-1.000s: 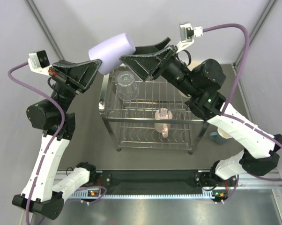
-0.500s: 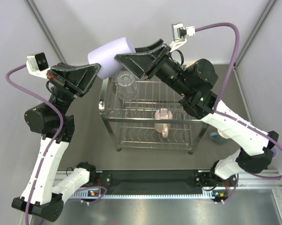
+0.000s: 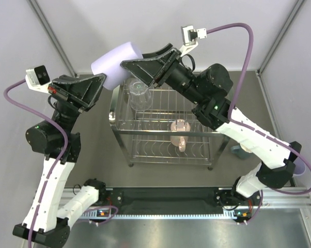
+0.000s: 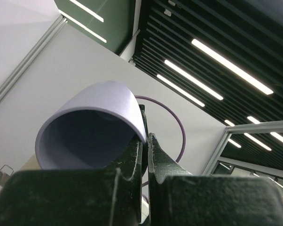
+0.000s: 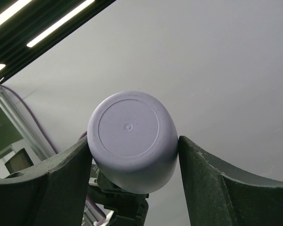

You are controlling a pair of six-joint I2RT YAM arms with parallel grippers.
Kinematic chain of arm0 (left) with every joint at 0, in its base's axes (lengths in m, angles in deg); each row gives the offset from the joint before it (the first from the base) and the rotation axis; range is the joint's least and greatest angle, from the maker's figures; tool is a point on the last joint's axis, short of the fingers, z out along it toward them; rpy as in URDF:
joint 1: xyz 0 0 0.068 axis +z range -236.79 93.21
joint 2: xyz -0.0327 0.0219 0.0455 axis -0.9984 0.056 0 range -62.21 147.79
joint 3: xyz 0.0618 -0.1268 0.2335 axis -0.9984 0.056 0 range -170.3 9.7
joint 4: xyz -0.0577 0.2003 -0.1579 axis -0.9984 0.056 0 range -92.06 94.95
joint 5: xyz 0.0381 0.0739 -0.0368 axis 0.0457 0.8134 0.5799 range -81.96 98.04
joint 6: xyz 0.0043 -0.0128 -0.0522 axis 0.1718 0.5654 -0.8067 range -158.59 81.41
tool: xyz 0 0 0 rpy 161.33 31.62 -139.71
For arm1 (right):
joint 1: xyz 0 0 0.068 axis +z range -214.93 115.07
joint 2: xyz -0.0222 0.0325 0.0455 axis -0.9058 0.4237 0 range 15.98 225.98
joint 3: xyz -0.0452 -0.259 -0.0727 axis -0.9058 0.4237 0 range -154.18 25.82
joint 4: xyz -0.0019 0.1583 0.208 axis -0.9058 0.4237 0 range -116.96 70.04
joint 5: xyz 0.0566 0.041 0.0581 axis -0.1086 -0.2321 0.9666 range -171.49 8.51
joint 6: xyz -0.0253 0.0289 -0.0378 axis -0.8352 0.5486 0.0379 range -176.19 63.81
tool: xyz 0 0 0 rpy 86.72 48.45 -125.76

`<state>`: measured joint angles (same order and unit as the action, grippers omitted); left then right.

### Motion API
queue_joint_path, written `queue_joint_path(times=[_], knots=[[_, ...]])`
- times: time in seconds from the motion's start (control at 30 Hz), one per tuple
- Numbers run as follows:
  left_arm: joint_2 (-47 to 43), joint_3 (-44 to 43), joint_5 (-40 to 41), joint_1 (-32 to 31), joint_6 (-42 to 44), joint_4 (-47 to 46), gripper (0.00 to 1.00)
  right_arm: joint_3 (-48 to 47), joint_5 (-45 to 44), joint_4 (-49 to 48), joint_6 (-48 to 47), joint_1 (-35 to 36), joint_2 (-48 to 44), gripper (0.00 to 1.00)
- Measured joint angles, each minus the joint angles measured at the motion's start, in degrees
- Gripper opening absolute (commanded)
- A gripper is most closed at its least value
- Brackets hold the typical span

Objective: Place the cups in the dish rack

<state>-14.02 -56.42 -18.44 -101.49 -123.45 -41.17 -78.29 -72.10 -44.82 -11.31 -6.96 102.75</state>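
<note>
A lavender tumbler (image 3: pixel 114 63) is held high above the dish rack (image 3: pixel 125 132), lying on its side. My left gripper (image 3: pixel 101 78) is shut on its rim wall, one finger inside the mouth; the left wrist view shows the tumbler (image 4: pixel 92 122) in that gripper (image 4: pixel 146 134). My right gripper (image 3: pixel 134 58) has a finger against each side of the tumbler's base (image 5: pixel 132 136), which fills the right wrist view. A clear glass (image 3: pixel 139 93) sits in the rack's top tier and a pink handled mug in the lower tier.
A teal mug (image 3: pixel 242 151) stands on the table right of the rack, partly behind my right arm. A second lavender cup (image 3: pixel 300 170) peeks out at the far right edge. Grey walls close in the back and the sides.
Both grippers and the lavender tumbler between them have moved a little to the left. The glass and the pink mug have not moved.
</note>
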Motion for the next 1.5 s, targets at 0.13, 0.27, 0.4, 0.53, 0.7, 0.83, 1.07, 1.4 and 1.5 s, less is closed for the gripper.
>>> queue_joint_path(times=[0.13,0.27,0.4,0.53,0.7,0.83,1.07,1.4,1.5], knots=[[-1.5,0.7,0.7,0.0,0.7,1.6,0.0,-0.2,1.0,-0.1,0.3,0.0,0.4,0.0],[-3.0,1.0,0.6,0.0,1.3,4.8,0.47,-0.2,1.5,0.3,-0.1,0.0,0.4,0.0],[-4.7,1.5,-0.9,-0.3,1.5,9.5,0.84,0.0,0.6,0.8,-1.6,0.0,0.3,0.0],[-6.2,1.6,-1.1,-0.3,2.6,13.8,0.88,1.6,-0.9,3.5,-4.2,0.0,-1.4,0.0],[-7.5,1.7,-0.9,-0.3,5.6,22.1,0.89,1.5,-4.2,11.8,-10.0,0.0,-3.8,0.0],[-8.1,0.6,-0.5,-0.3,10.4,32.2,0.88,-3.7,-10.5,25.1,-17.1,0.0,-4.0,0.0],[-8.3,-4.5,1.5,-0.3,19.4,47.8,0.87,-10.8,-26.0,44.1,-29.5,0.0,-4.0,0.0],[-8.3,-7.6,3.6,-0.3,25.8,57.3,0.86,-13.5,-37.5,61.2,-35.3,-0.8,-2.0,0.0],[-8.3,-7.6,3.7,-0.3,26.3,58.4,0.85,-13.8,-39.2,64.3,-35.3,-0.9,-1.0,0.0]])
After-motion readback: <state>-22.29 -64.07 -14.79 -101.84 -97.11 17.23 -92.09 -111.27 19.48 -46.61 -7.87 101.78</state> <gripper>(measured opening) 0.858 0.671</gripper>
